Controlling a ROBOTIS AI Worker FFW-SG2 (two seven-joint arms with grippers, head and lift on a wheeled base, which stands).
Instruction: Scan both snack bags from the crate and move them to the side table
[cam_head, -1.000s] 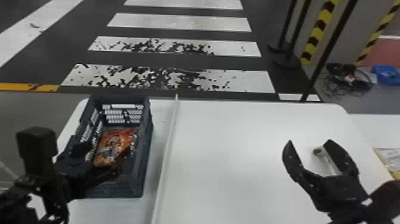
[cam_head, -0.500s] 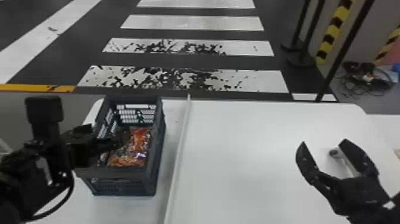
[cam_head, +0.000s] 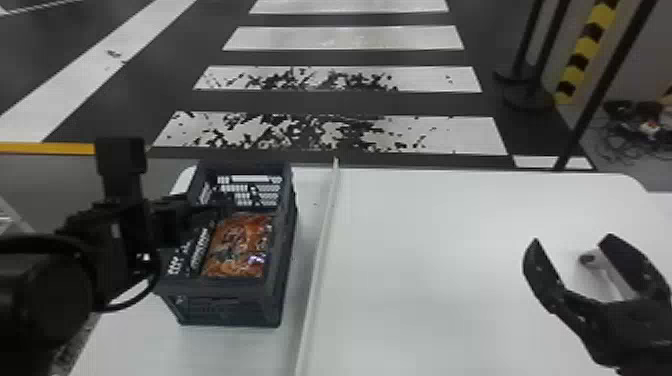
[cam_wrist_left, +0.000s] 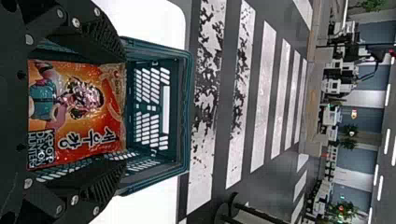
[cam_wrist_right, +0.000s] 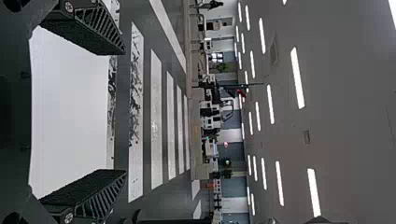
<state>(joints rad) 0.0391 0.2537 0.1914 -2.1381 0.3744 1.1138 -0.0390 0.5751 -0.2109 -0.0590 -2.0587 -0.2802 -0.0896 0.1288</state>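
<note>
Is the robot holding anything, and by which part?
No, nothing is held. The left gripper and right gripper both have open fingers, and the snack bag lies in the crate.

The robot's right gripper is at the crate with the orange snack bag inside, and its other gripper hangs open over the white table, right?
Not quite: it is the left gripper at the crate, as the head view shows. The orange snack bag is inside, and the other one, the right gripper, hangs open over the white table.
</note>
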